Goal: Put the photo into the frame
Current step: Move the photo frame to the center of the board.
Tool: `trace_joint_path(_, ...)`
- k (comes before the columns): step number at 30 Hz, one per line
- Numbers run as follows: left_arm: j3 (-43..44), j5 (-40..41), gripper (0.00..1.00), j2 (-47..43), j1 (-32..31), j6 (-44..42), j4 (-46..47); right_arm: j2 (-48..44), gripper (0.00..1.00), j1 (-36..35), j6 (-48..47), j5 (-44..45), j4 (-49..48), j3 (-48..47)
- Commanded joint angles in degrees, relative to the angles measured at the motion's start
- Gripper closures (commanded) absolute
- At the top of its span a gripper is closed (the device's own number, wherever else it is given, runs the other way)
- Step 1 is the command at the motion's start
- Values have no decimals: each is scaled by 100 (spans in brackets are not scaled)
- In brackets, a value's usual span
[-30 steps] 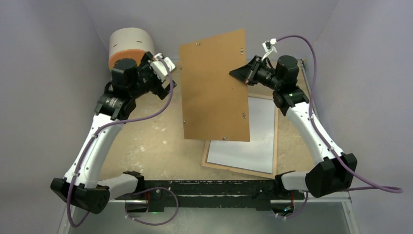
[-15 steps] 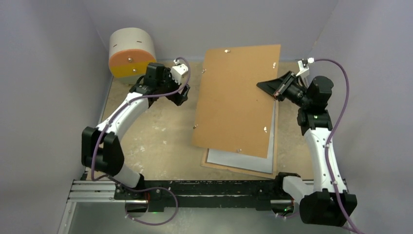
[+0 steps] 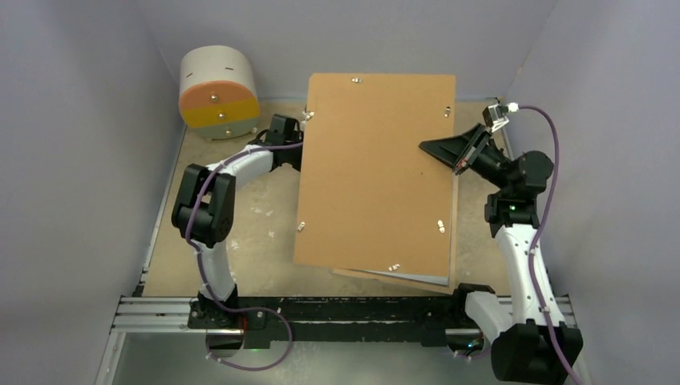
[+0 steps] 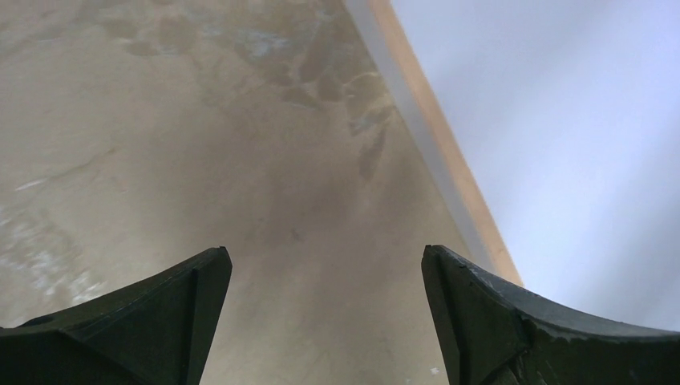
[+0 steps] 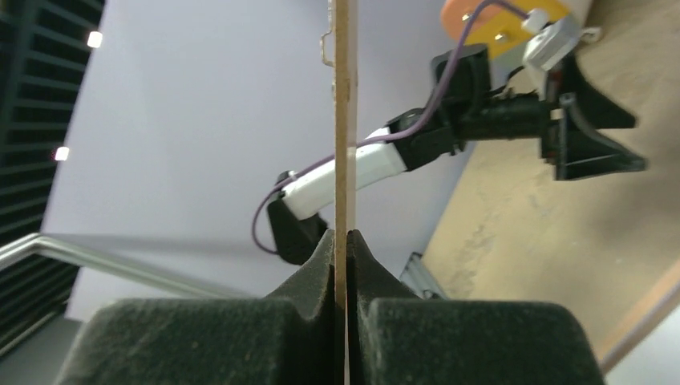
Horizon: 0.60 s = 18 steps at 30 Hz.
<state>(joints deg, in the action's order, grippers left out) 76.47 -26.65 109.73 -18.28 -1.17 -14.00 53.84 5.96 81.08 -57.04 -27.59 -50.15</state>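
Note:
My right gripper (image 3: 433,147) is shut on the right edge of a brown backing board (image 3: 373,168), which hangs flat above the frame. In the right wrist view the board's thin edge (image 5: 345,120) runs upright between the closed gripper's (image 5: 346,237) pads. Under the board only strips of the frame show, its wooden rim (image 3: 377,277) and the photo's white back (image 3: 421,277) inside it. My left gripper (image 3: 300,132) reaches to the board's left edge and is partly under it. Its jaws (image 4: 322,265) stand wide open over bare table, near the frame's rim (image 4: 449,152).
A round drum (image 3: 218,92) with an orange and yellow face stands at the back left corner. Grey walls close in the table on three sides. A metal rail (image 3: 321,309) carrying the arm bases runs along the near edge.
The board has swung from a tilted pose to lie square over the frame, covering most of the white sheet. The left arm has stretched right to the board's left edge.

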Motion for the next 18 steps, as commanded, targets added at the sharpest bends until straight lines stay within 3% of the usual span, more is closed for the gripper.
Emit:
trace_joint_path(1,-205,-686,5,10,-314,376,968,147,100,2,2604,-123,-3028,465)
trace_joint_path(7,-532,-658,4,153,-500,692,1660,236,100,-6,2964,-67,-3447,532)
trace_joint_path(18,-475,-119,15,632,-718,825,1989,276,100,-51,3038,-177,-3633,815)
